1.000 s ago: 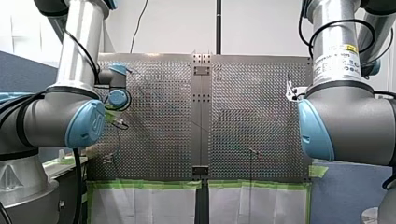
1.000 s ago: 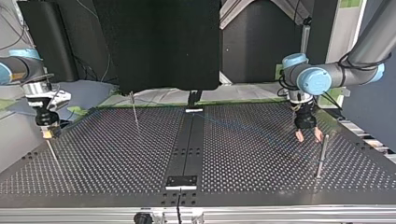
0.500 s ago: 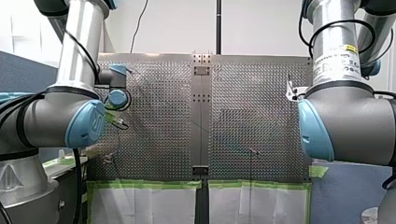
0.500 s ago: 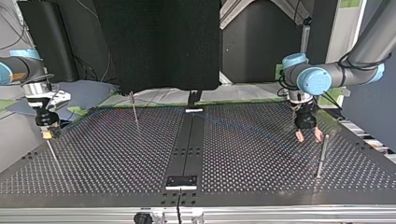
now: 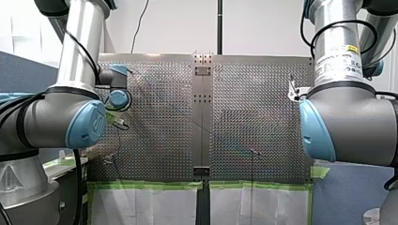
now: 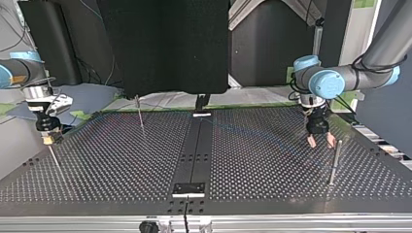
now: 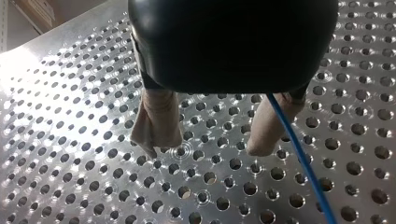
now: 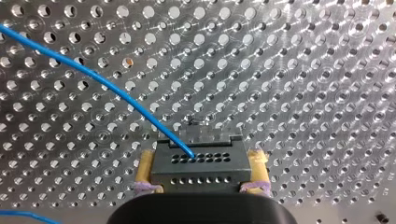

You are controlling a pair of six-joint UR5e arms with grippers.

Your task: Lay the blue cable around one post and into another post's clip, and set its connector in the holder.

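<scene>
In the right wrist view my right gripper [image 8: 201, 179] is shut on a black connector [image 8: 201, 161], with yellow pads [image 8: 145, 170] on either side. The blue cable [image 8: 93, 77] leaves the connector and curves away over the perforated plate. In the top view that gripper [image 6: 47, 139] hangs at the left edge, above a thin post [image 6: 54, 160]. My left gripper [image 7: 210, 144] is open, its beige fingertips [image 7: 156, 123] just above the plate. The blue cable [image 7: 303, 163] runs past one finger, ungripped. In the top view my left gripper [image 6: 321, 141] stands beside a post [image 6: 334, 162].
A third post [image 6: 140, 114] stands near the far middle of the top view. A dark centre strip [image 6: 194, 155] divides the plate and has a small black bracket [image 6: 189, 188] at its near end. In the front view my two arms' big joints [image 5: 84, 124] hide the table's sides.
My right gripper with the connector has edged slightly toward the top view's left. My left gripper has stayed still and open.
</scene>
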